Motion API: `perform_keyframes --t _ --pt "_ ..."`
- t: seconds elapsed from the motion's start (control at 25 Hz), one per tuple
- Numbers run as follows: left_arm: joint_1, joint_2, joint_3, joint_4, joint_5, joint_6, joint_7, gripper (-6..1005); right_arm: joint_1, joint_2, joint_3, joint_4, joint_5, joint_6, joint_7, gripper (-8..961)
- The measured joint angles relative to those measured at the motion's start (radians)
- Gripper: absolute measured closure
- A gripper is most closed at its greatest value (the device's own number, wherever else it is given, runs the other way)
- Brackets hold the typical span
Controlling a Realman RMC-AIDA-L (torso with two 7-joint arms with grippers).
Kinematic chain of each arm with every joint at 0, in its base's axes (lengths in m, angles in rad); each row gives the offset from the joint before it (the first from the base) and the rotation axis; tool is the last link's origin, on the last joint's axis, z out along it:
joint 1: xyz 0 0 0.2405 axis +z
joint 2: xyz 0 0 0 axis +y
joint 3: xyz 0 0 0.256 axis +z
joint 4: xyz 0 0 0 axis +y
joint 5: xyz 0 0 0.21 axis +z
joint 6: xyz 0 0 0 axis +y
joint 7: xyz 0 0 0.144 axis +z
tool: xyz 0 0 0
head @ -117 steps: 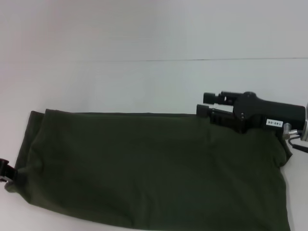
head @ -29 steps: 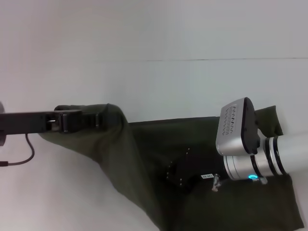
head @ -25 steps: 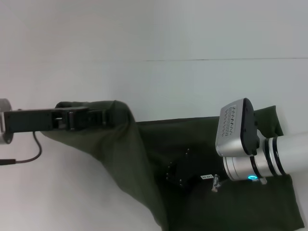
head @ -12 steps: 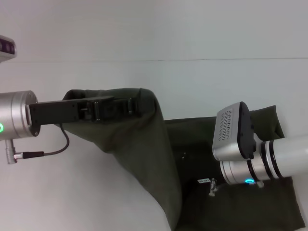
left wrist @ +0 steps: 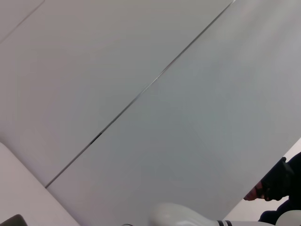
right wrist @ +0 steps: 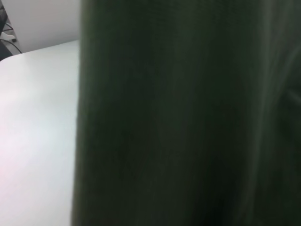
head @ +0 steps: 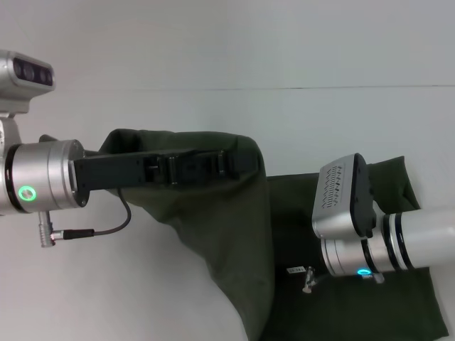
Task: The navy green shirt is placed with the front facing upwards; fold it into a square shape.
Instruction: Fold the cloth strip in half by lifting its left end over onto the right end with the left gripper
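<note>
The navy green shirt (head: 355,312) lies on the white table (head: 128,284) with its plain side up. Its left part is lifted off the table and hangs as a steep fold (head: 234,234). My left gripper (head: 238,165) is shut on the top edge of that fold, held above the shirt's middle. My right arm's wrist (head: 348,227) reaches in low over the right half of the shirt, and its gripper is hidden behind the hanging fold. The right wrist view is mostly filled by the dark green cloth (right wrist: 188,117).
Bare white table (right wrist: 33,132) shows left of the cloth and beyond it up to a thin seam line (head: 320,88). A black cable (head: 106,226) loops under my left wrist.
My left gripper has carried the lifted shirt edge steadily to the right, so the hanging fold now covers more of the middle. The right arm has shifted slightly lower.
</note>
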Motion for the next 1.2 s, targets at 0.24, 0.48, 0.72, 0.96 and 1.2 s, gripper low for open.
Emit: perform_keyframes --t 0.24,0.48,0.72,0.96,1.2 --pt "-0.003 -0.006 0.001 0.0 -0.001 0.0 0.003 961 0.012 0.001 0.002 0.022 0.033 -0.007 -0.021 859" --pt "-0.003 -0.007 0.001 0.0 -0.013 0.0 0.005 961 0.035 0.001 0.001 0.043 0.072 -0.023 -0.027 848" --pt "-0.002 -0.007 0.002 0.0 -0.017 0.004 0.006 960 0.068 0.001 0.005 0.075 0.096 -0.03 -0.045 838" --pt "-0.001 -0.007 0.001 0.0 -0.017 0.003 0.007 960 0.078 0.001 0.005 0.084 0.118 -0.045 -0.046 828" --pt "-0.001 -0.011 0.021 -0.002 -0.017 0.002 0.013 960 0.056 0.001 0.042 0.096 0.119 -0.028 -0.047 817"
